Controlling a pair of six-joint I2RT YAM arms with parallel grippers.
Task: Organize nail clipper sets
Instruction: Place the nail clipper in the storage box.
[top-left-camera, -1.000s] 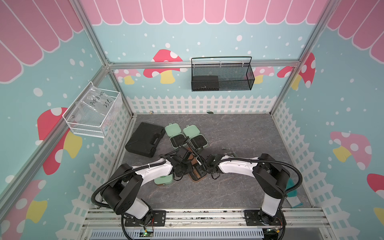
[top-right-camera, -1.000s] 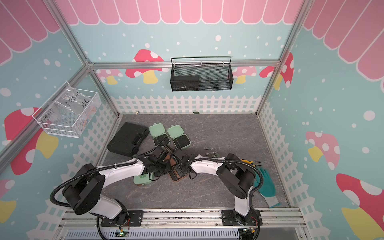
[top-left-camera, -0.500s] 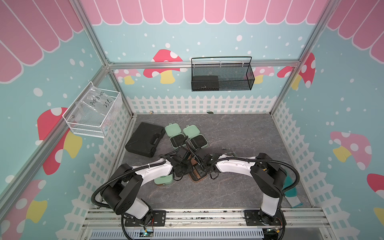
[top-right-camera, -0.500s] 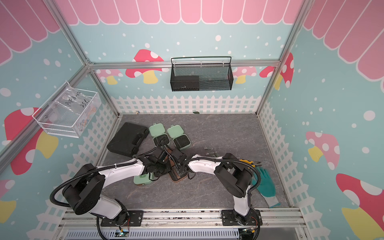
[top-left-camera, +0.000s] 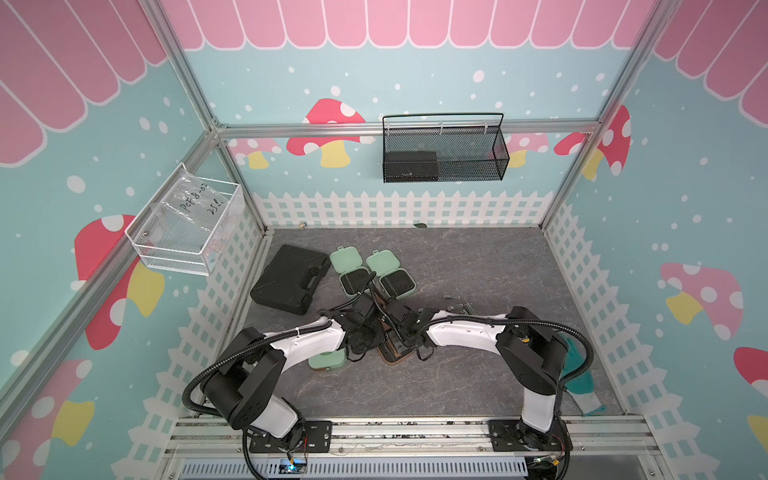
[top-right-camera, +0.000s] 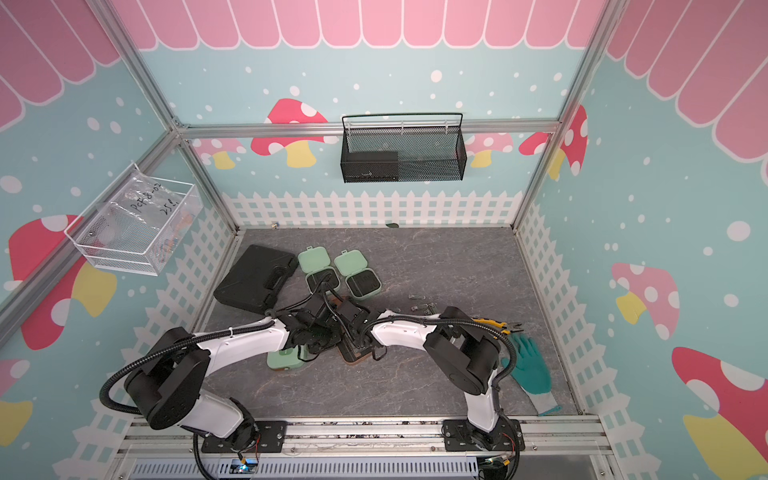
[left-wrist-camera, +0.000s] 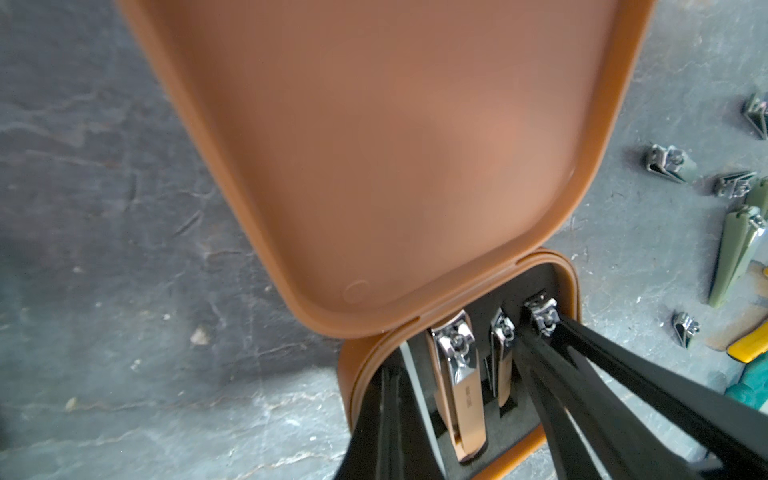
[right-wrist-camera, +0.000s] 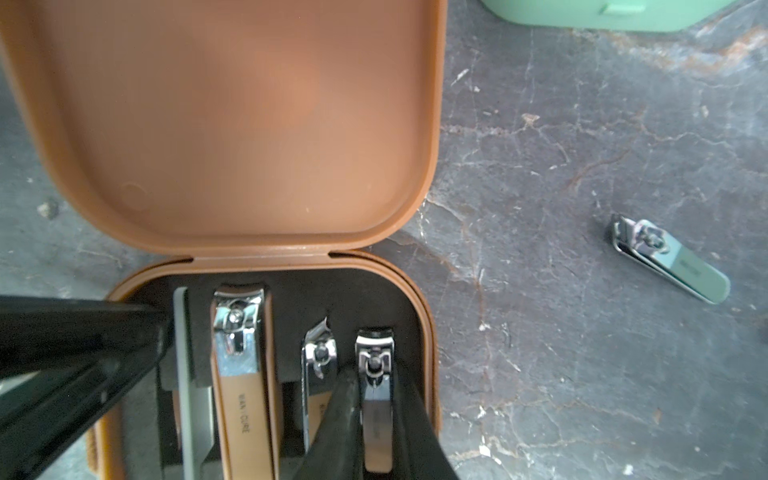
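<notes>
Top views: high above the table's (top-left-camera: 457, 270) front edge, facing down and back, far.
Wrist views: very close, both sharing the open brown case (right-wrist-camera: 232, 124).

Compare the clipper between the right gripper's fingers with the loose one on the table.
The slotted clipper sits in the open brown case, flanked by the right gripper; the loose clipper lies on the table. Slotted clipper's lever is copper-toned, loose clipper's greenish. Both small, silver-headed.

On the grey worktop (top-left-camera: 478, 257) lie a black case (top-left-camera: 291, 284), two open mint cases (top-left-camera: 351, 270) (top-left-camera: 390, 274), one closed mint case (top-left-camera: 328, 360), an open brown case (top-left-camera: 395, 352), loose clippers (top-left-camera: 457, 307), pliers (top-right-camera: 492, 323) and a teal glove (top-right-camera: 530, 365).
</notes>
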